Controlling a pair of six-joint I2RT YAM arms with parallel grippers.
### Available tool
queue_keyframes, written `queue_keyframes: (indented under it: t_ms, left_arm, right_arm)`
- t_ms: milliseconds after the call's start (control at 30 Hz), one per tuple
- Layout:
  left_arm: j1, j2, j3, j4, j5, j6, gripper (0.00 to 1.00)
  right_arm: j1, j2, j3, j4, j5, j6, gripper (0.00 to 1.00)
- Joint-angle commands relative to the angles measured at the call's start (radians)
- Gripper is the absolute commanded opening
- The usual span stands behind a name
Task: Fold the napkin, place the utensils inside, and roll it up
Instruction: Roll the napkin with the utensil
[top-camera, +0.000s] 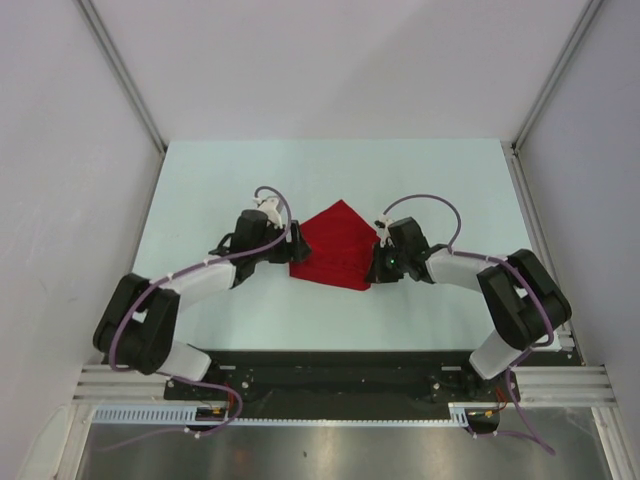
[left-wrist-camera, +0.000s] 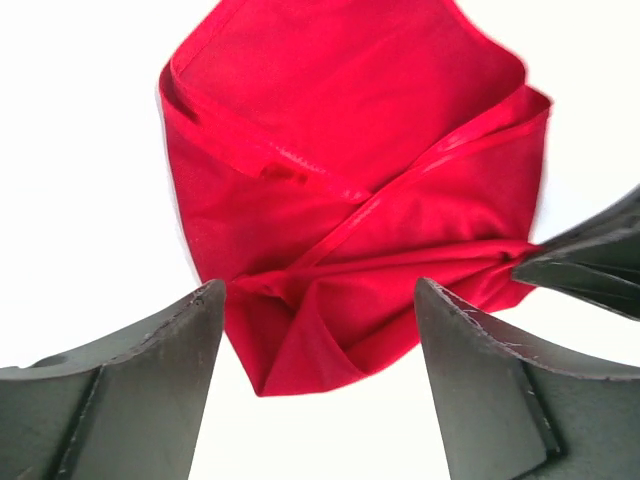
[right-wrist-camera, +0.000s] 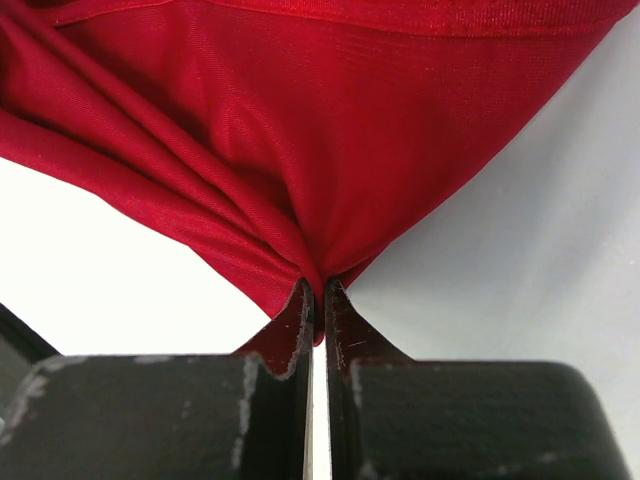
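Observation:
The red napkin (top-camera: 335, 245) lies folded and creased in the middle of the table, between the two arms. My left gripper (top-camera: 295, 248) stands open at its left edge; in the left wrist view the jaws (left-wrist-camera: 320, 290) straddle the napkin's (left-wrist-camera: 350, 170) near corner without touching it. My right gripper (top-camera: 375, 265) is shut on the napkin's right corner. In the right wrist view the cloth (right-wrist-camera: 330, 130) bunches into the pinched jaws (right-wrist-camera: 319, 285). The right gripper's fingers (left-wrist-camera: 580, 260) also show at the right edge of the left wrist view. The utensils are out of view.
The pale table (top-camera: 240, 180) is boxed in by white walls (top-camera: 60, 150) on both sides and at the back. A metal rail (top-camera: 340, 380) with the arm bases runs along the near edge.

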Motion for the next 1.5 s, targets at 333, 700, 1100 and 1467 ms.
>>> queue_keyframes:
  t_ms: [333, 700, 1100, 1467]
  left_arm:
    - [0.003, -0.151, -0.255, 0.227, 0.075, 0.028, 0.89]
    - [0.003, -0.041, -0.242, 0.328, 0.094, 0.014, 0.79]
    - [0.003, -0.027, -0.249, 0.348, 0.052, 0.046, 0.54]
    - [0.003, 0.018, -0.225, 0.361, 0.022, 0.068, 0.60]
  right_arm:
    - [-0.010, 0.058, 0.021, -0.074, 0.024, -0.008, 0.00]
    - [-0.010, 0.058, 0.024, -0.085, 0.016, -0.013, 0.00]
    - [-0.010, 0.069, 0.025, -0.091, 0.004, -0.017, 0.00]
    - [-0.008, 0.078, 0.038, -0.105, -0.013, -0.020, 0.00]
